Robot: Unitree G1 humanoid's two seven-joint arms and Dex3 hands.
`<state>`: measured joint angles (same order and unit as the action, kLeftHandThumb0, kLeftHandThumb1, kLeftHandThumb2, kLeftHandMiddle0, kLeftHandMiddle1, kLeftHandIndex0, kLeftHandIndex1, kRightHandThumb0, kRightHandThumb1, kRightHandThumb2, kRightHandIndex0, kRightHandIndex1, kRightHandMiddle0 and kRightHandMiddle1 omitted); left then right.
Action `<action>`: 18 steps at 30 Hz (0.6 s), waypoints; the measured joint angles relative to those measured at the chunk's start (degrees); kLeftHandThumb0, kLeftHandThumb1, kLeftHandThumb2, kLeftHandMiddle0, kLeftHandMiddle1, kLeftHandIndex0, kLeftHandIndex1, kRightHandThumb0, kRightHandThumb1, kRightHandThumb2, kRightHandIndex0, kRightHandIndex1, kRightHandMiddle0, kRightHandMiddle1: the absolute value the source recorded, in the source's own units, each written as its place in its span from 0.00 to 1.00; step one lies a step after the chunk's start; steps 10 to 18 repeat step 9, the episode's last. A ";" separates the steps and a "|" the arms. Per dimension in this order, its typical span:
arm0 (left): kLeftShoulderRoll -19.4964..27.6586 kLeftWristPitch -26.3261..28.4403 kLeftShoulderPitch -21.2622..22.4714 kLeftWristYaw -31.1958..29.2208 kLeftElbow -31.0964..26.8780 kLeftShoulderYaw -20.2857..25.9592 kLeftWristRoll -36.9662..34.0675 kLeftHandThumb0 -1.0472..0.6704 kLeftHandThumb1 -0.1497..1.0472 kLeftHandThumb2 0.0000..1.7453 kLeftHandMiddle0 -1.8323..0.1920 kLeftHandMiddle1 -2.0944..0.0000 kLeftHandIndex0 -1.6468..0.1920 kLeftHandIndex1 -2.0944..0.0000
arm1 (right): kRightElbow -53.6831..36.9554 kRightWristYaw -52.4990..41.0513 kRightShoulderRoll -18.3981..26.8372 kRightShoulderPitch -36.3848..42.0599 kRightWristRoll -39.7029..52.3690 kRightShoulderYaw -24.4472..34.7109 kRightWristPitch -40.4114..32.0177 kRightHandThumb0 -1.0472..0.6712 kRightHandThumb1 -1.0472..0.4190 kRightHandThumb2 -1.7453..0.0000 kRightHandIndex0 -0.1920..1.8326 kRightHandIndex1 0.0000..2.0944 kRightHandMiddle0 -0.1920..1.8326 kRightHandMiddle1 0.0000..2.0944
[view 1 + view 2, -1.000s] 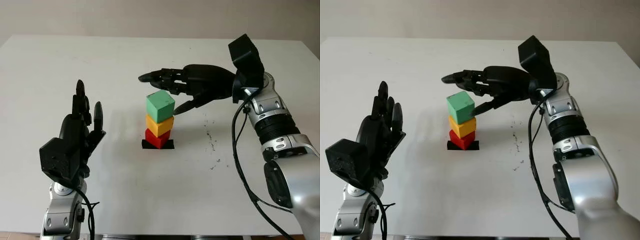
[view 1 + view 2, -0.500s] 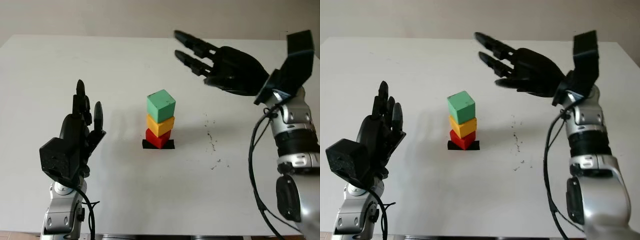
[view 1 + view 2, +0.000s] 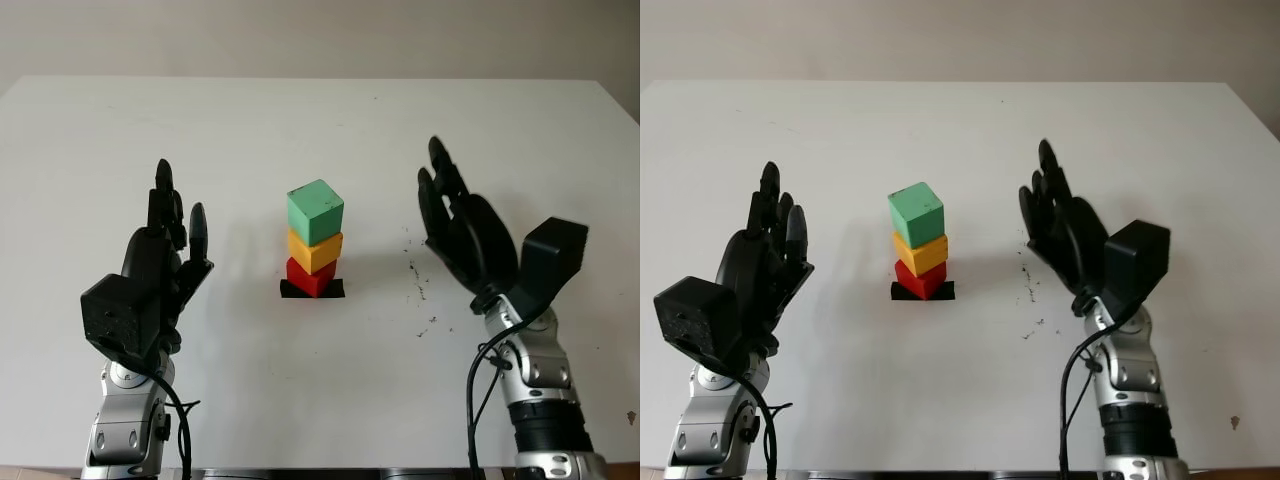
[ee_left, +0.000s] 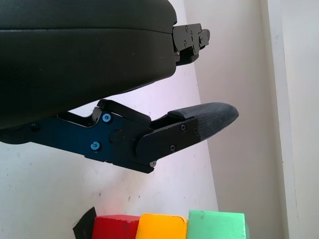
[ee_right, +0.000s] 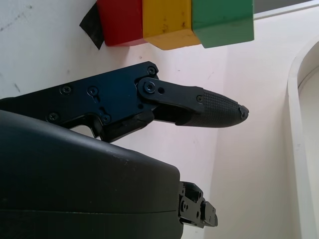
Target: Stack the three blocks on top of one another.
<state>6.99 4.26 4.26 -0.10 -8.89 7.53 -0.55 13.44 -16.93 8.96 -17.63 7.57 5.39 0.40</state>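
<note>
Right hand (image 3: 468,240) is open, holds nothing and is raised right of the stack; left hand (image 3: 160,260) likewise on the left. Green block (image 3: 316,211) sits on yellow (image 3: 314,251), yellow on red (image 3: 310,276), over a black marker (image 3: 312,290) at mid-table (image 3: 300,120). Stacking appears complete; no further placement seems required, only keeping both hands clear of the stack.

The right hand (image 3: 468,238) has pulled back from above the green block (image 3: 315,211) to the table's right side, open, well apart from the stack.
</note>
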 measured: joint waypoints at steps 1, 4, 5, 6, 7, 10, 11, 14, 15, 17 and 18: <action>0.00 0.00 0.00 0.00 0.01 0.00 0.07 0.25 1.00 0.42 0.97 0.97 0.98 0.98 | -0.05 0.35 -0.26 0.04 -0.16 -0.21 0.00 0.20 0.00 0.62 0.00 0.00 0.00 0.00; 0.00 0.00 0.00 -0.04 0.01 0.00 0.04 0.25 1.00 0.41 0.98 0.98 0.98 0.98 | -0.59 1.27 -0.78 0.48 -0.68 -1.09 0.49 0.18 0.00 0.62 0.00 0.00 0.00 0.00; 0.00 0.00 0.00 -0.03 0.02 0.00 0.05 0.25 1.00 0.41 0.97 0.97 0.98 0.98 | -1.00 1.40 -0.98 0.78 -0.75 -1.31 0.75 0.18 0.00 0.62 0.00 0.00 0.00 0.00; 0.00 0.00 0.02 -0.03 0.07 0.00 0.07 0.24 1.00 0.41 0.97 0.97 0.98 0.98 | -1.36 1.60 -1.23 0.97 -0.79 -1.53 0.92 0.18 0.00 0.61 0.00 0.00 0.00 0.00; 0.00 -0.02 0.02 -0.03 0.12 -0.01 0.09 0.25 1.00 0.42 0.97 0.97 0.98 0.98 | -1.75 1.77 -1.42 1.14 -0.80 -1.75 0.97 0.19 0.00 0.61 0.00 0.00 0.00 0.00; -0.01 -0.06 0.03 -0.02 0.34 -0.02 0.08 0.25 1.00 0.42 0.97 0.97 0.98 0.98 | -2.66 2.19 -1.85 1.40 -0.81 -2.33 0.97 0.19 0.00 0.61 0.00 0.00 0.00 0.00; -0.01 -0.06 0.03 -0.02 0.34 -0.02 0.08 0.25 1.00 0.42 0.97 0.97 0.98 0.98 | -2.66 2.19 -1.85 1.40 -0.81 -2.33 0.97 0.19 0.00 0.61 0.00 0.00 0.00 0.00; -0.01 -0.06 0.03 -0.02 0.34 -0.02 0.08 0.25 1.00 0.42 0.97 0.97 0.98 0.98 | -2.66 2.19 -1.85 1.40 -0.81 -2.33 0.97 0.19 0.00 0.61 0.00 0.00 0.00 0.00; -0.01 -0.06 0.03 -0.02 0.34 -0.02 0.08 0.25 1.00 0.42 0.97 0.97 0.98 0.98 | -2.66 2.19 -1.85 1.40 -0.81 -2.33 0.97 0.19 0.00 0.61 0.00 0.00 0.00 0.00; -0.01 -0.06 0.03 -0.02 0.34 -0.02 0.08 0.25 1.00 0.42 0.97 0.97 0.98 0.98 | -2.66 2.19 -1.85 1.40 -0.81 -2.33 0.97 0.19 0.00 0.61 0.00 0.00 0.00 0.00; -0.01 -0.06 0.03 -0.02 0.34 -0.02 0.08 0.25 1.00 0.42 0.97 0.97 0.98 0.98 | -2.66 2.19 -1.85 1.40 -0.81 -2.33 0.97 0.19 0.00 0.61 0.00 0.00 0.00 0.00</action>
